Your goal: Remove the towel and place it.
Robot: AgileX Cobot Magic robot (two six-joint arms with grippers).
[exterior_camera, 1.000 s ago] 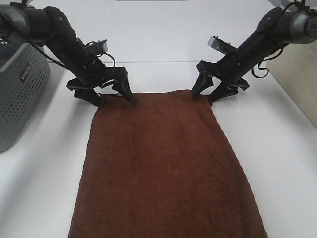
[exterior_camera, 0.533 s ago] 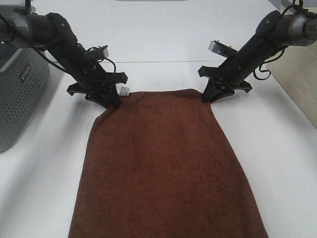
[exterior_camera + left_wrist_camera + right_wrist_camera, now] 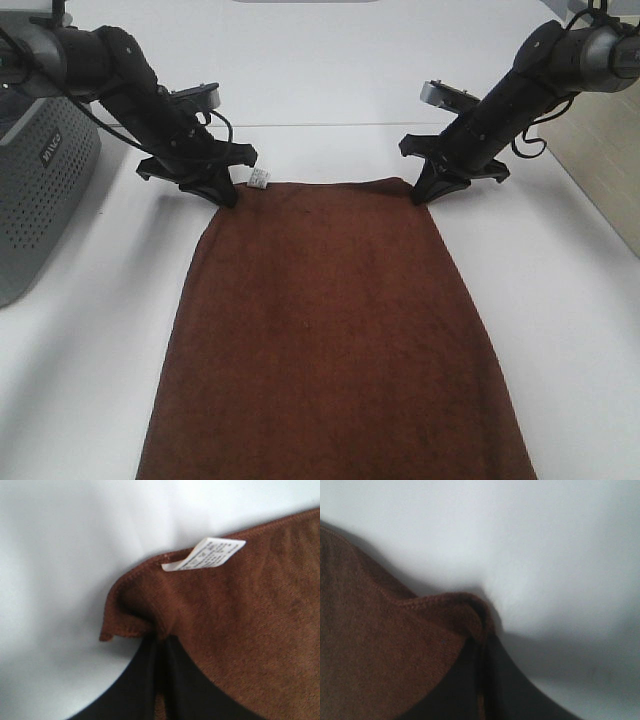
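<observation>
Clamped tight with left gripper [image 3: 228, 190] and right gripper [image 3: 421, 190] on towel [image 3: 330, 330] far corners. Grasp apparently secured; next, lift evenly, together.

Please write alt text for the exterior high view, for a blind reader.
A dark brown towel lies flat on a white table, its far corners pinched by the left gripper, beside a white tag, and the right gripper. A grey perforated basket stands at the left edge.
</observation>
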